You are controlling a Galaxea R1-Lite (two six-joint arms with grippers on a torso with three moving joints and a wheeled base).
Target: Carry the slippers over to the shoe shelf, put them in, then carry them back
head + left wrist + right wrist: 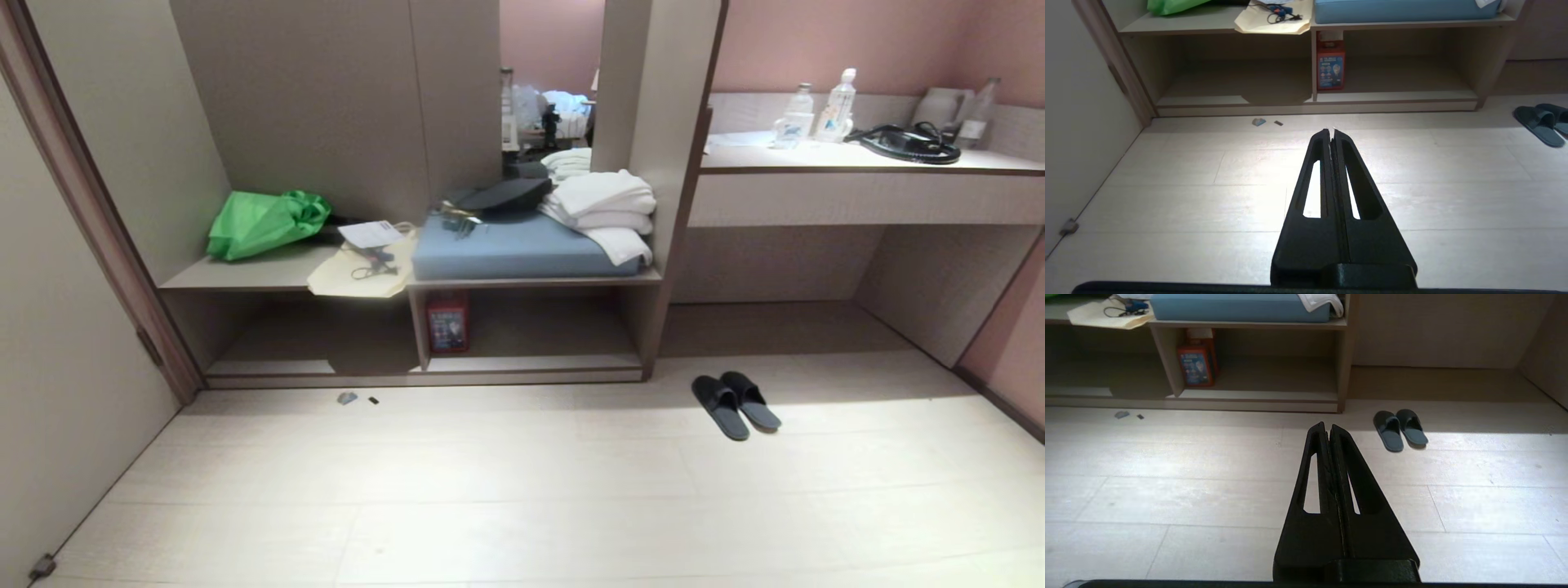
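Lying side by side on the pale floor (522,490), the dark slippers (735,404) sit right of the shelf (424,371). Left gripper (1330,130) and right gripper (1327,425) hang pressed together, empty.

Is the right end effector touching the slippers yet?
Apart. The right wrist view shows the shut right end effector with bare floor between it and the slippers lying beside the shoe shelf.

red box (1330,67) label, print too small to read

Black slotted tapering end effector (1331,130) fingers.
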